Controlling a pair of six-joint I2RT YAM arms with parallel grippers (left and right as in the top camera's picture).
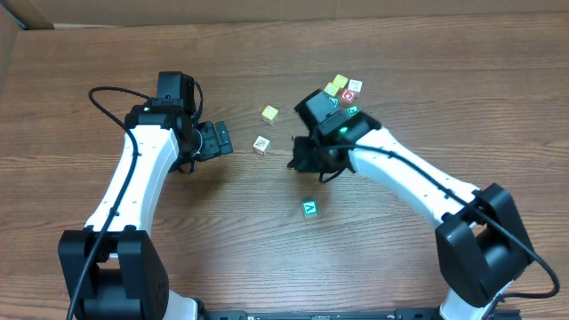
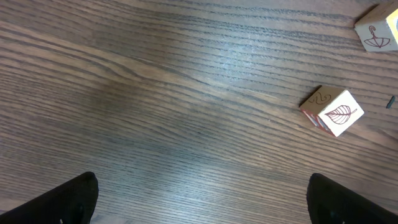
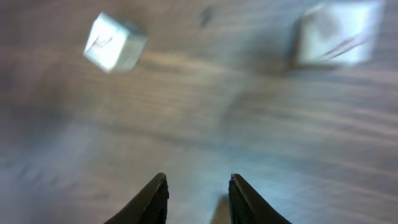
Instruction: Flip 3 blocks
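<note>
Black fingers [image 3: 155, 196] of the right gripper [image 3: 198, 193] stood a little apart with a narrow gap between them, and nothing sat in that gap. Beyond the tips the wrist view was blurred: two pale cubes lay on the wood, one up to the left [image 3: 115, 42] and one up to the right [image 3: 336, 34], and their marks could not be read. From overhead that gripper hung near the middle of the table [image 1: 107, 53], with a cluster of cubes [image 1: 342, 89] just behind its wrist, yellow, white and red faces among them.

The left gripper [image 2: 202, 199] was spread wide, its two dark fingertips only at the bottom corners of its view, holding nothing. Ahead of it and to the right the leaf block [image 2: 336, 112] sat on the bare wood, turned corner-on, clear of both fingers. Farther off, at the top right edge, lay the umbrella block [image 2: 376, 34], well apart from the leaf block.

Overhead, the teal block [image 1: 309, 209] lay alone nearer the robot's base, white letter up, apart from either gripper
</note>
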